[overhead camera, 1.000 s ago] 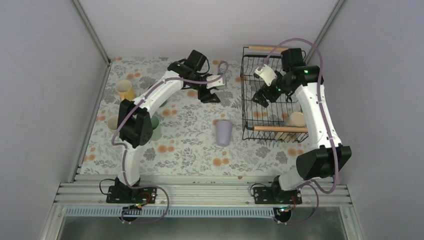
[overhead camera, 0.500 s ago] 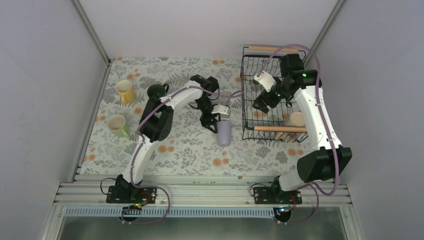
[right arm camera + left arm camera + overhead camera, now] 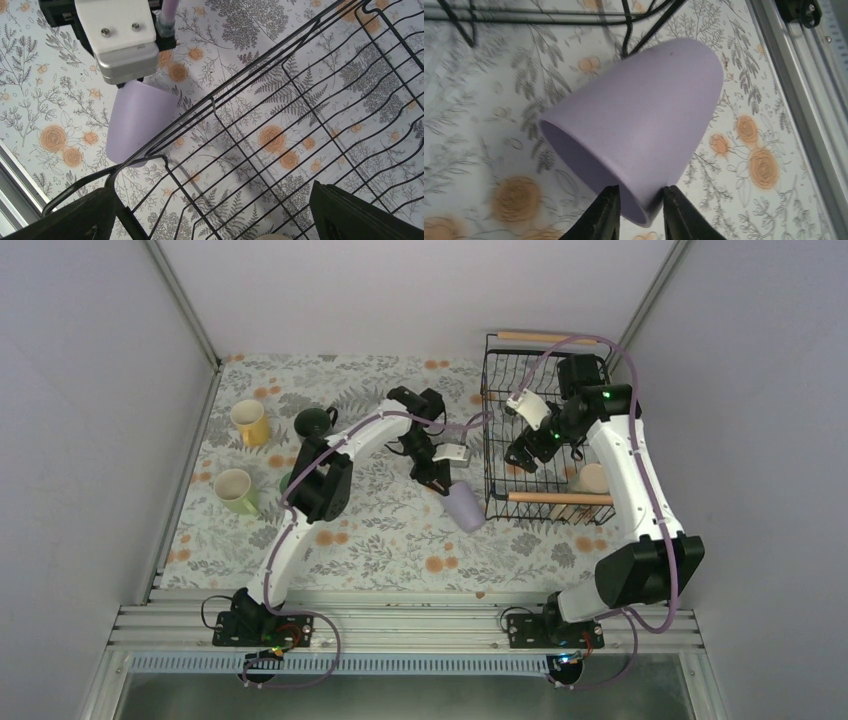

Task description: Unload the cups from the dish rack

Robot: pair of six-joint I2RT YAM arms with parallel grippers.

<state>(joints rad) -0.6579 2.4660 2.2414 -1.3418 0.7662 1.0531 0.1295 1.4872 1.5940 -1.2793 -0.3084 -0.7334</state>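
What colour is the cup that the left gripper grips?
Plain lavender. The cup, pinched by the left gripper, shows best in the left wrist view.

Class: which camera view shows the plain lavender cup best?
Left wrist: the plain lavender cup fills it, rim in the left gripper. Top external shows it small, tilted; right wrist shows it partly behind the black wire dish rack.

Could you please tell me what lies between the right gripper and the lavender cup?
The dish rack's wire wall stands between the right gripper and the lavender cup; the right wrist view shows it best.
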